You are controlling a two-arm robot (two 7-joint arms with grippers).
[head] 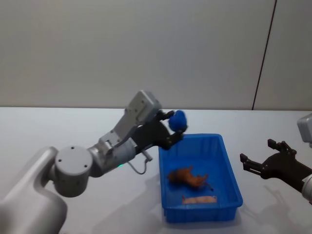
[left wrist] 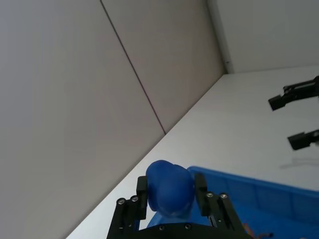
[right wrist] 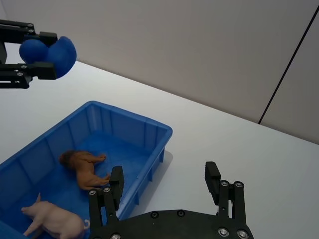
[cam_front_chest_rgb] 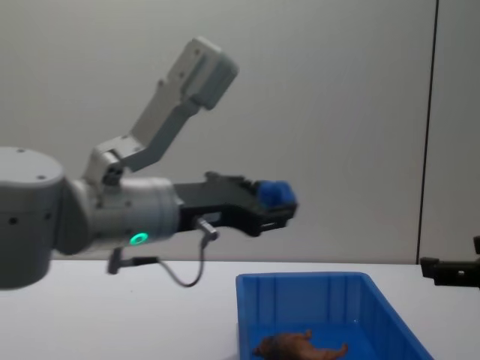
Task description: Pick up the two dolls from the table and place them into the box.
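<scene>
My left gripper [head: 177, 127] is shut on the bright blue doll [head: 178, 120], holding it in the air above the far left corner of the blue box [head: 226, 158]. The same doll [left wrist: 169, 186] sits squeezed between the left fingers, and shows again as the blue doll [right wrist: 48, 52] and the blue doll [cam_front_chest_rgb: 274, 193]. The brown doll [head: 188, 177] lies on the box floor; it is the brown doll [right wrist: 85, 168] and the brown doll [cam_front_chest_rgb: 298, 346] in other views. My right gripper [head: 263, 157] hovers open over the white table [head: 58, 129], right of the box.
A pale pink pig figure [head: 199, 199] also lies in the box near its front wall, seen as the pink pig [right wrist: 51, 217] from the right wrist. A grey wall [head: 146, 48] rises behind the table.
</scene>
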